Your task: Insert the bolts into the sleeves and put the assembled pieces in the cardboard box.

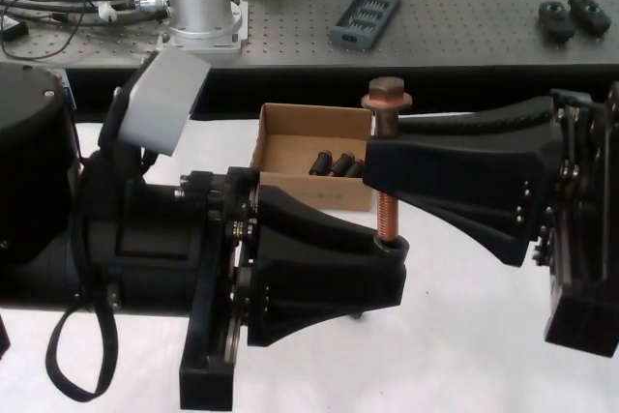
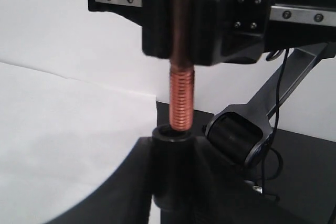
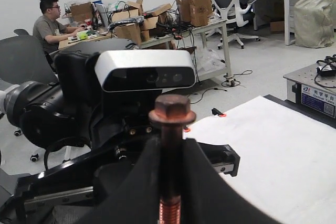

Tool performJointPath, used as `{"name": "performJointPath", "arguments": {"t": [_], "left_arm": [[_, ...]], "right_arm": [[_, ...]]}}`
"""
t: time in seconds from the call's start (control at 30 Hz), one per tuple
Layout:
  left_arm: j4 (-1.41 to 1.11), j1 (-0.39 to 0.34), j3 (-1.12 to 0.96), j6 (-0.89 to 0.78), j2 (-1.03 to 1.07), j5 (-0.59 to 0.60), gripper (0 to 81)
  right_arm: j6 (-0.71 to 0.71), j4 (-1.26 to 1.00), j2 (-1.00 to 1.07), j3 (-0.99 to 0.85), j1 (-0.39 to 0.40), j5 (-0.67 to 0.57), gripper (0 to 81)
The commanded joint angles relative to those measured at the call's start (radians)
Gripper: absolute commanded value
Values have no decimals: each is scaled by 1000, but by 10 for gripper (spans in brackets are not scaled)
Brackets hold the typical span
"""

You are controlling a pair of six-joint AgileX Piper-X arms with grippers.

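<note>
White tabletop (image 1: 464, 355), cluttered office desks (image 3: 210, 27) behind: left pincer (image 1: 392, 250) clamps black sleeve (image 2: 170, 174), right pincer (image 1: 384, 157) clamps copper bolt (image 1: 387, 212), tip at sleeve mouth.

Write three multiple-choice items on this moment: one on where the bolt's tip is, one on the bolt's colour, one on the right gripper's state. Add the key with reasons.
1. Where is the threaded tip of the bolt?
A. At the mouth of the sleeve
B. Inside the cardboard box
C. Lying on the white sheet

2. What colour is the bolt?
A. Silver
B. Copper
C. Blue

3. What state is the right gripper in?
A. Open, holding nothing
B. Shut on the bolt
C. Shut on the sleeve

Key: 1 A, the left wrist view shows the thread meeting the sleeve's opening. 2 B, head and thread are copper. 3 B, its fingers clamp the upright shank below the head.
</note>
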Motion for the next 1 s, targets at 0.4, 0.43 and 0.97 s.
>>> {"name": "performJointPath", "arguments": {"t": [0.4, 0.43, 0.97], "left_arm": [[-180, -3, -4, -85, 0, -44, 6], [-180, -3, -4, -85, 0, -46, 6], [-286, -3, -4, -152, 0, -96, 6]], "right_arm": [[28, -38, -8, 28, 2, -6, 28], [31, -38, -8, 28, 2, -7, 28], [77, 16, -8, 28, 2, -7, 438]]}}
